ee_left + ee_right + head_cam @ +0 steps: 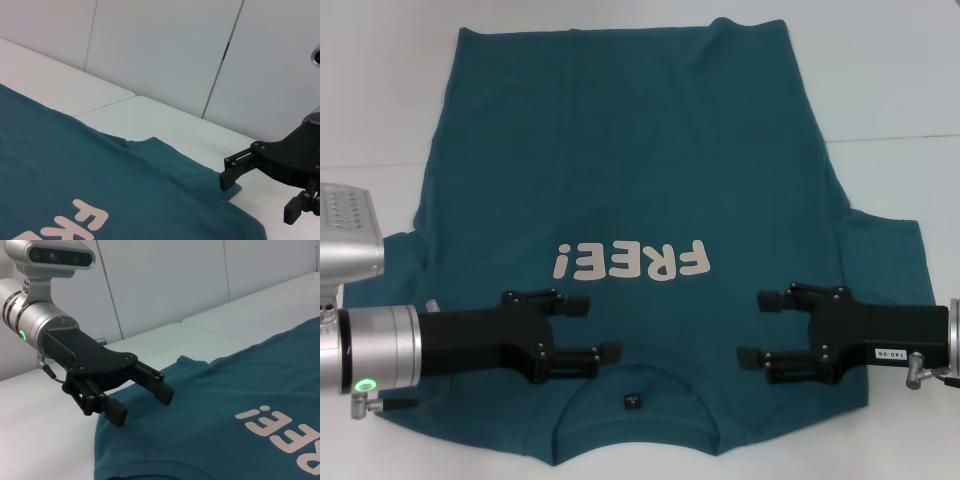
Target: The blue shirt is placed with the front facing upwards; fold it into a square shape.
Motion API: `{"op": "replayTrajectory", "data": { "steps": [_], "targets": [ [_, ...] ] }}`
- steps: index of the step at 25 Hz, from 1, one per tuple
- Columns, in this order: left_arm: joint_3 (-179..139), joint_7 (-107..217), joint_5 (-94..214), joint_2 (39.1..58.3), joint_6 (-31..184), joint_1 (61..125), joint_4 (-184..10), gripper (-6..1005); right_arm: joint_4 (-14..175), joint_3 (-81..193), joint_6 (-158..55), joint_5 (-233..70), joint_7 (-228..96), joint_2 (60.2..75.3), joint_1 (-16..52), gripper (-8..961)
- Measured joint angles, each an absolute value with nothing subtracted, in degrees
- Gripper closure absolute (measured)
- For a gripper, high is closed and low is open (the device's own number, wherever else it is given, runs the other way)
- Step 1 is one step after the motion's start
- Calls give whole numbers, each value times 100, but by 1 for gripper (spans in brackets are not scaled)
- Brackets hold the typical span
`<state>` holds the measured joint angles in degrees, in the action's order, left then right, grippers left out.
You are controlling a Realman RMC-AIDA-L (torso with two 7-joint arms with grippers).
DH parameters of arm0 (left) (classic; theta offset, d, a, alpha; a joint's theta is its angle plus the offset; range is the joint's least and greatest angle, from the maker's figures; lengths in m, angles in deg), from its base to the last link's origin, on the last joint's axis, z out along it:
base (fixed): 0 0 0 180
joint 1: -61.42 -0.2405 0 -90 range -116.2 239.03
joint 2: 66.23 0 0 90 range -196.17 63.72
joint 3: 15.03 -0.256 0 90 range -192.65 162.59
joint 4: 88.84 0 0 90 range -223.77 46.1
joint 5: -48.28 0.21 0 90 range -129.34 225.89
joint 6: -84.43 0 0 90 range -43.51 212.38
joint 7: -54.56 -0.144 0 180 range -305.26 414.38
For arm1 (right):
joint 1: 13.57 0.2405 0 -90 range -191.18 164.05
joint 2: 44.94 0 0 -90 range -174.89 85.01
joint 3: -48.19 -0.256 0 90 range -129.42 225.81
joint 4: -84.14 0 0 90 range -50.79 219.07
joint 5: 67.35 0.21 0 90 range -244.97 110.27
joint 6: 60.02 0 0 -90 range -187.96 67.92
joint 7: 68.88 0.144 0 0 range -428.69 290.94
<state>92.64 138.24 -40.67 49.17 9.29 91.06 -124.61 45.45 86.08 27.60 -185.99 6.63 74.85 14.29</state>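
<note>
Nearest my head camera: the collar end of the blue shirt (620, 170), with a small black neck label (633, 402) just inside the neckline. I log the shirt as spread flat on the white table (900, 80), front up, collar toward me and hem at the far side. The cream "FREE!" lettering (628, 261) reads upside down from my seat. Both short sleeves lie spread out to the sides.

Left gripper (603, 327): I see it over the shirt's shoulder area on my left, beside the neckline, pointing inward, its two black fingers apart with nothing between them. The right wrist view shows it (141, 400) low over the cloth near the sleeve; it is not touching.

Right gripper (753, 328): mirrored on the other side of the neckline, also pointing inward, fingers likewise spread and holding nothing. The left wrist view shows it (259, 195) at the edge of the sleeve.
</note>
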Motion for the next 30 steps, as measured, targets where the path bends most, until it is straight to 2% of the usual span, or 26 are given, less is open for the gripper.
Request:
{"op": "replayTrajectory", "data": {
  "steps": [17, 24, 30],
  "targets": [
    [9864, 13889, -4067, 4921, 935, 8975, -12478, 153, 4547, 8574, 2767, -18586, 663, 7494, 1439, 15],
    [11350, 15321, -3919, 4852, 975, 8569, -12927, 152, 4579, 8550, 2774, -18581, 670, 7494, 1393, 15],
    [12053, 17416, -2408, 4777, 1617, 8600, -13268, 152, 4644, 8560, 2747, -18573, 666, 7494, 1439, 15]
  ]
}}
